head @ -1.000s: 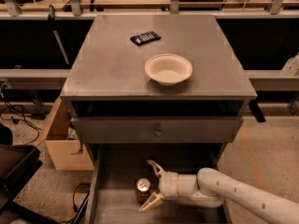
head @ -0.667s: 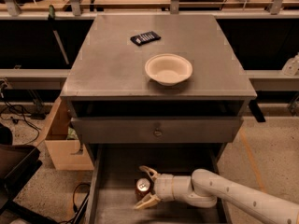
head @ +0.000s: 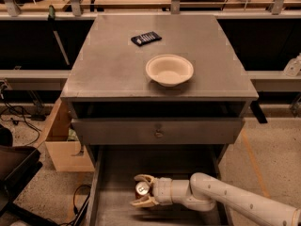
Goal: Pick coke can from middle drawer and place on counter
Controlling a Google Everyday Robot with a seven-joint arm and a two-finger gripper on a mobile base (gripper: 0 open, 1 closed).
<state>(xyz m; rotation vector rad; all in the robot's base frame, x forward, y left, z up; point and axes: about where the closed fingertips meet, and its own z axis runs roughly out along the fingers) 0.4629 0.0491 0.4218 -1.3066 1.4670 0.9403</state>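
The counter (head: 108, 65) is lit evenly from above, and a dull, smudged sheen is carried across its matte top. The white bowl (head: 169, 69) is rendered as the brightest thing, with a soft shadow thrown on its near side. The gap under the counter top is lost in deep shadow. The middle drawer (head: 188, 166) is dimly lit, its floor shaded by the cabinet above. Low in that drawer the pale gripper (head: 137, 190) is picked out by the light, its fingers spread either side of the coke can (head: 142, 188), on whose lid a small glint is caught. The spaces to either side of the counter are left almost black.
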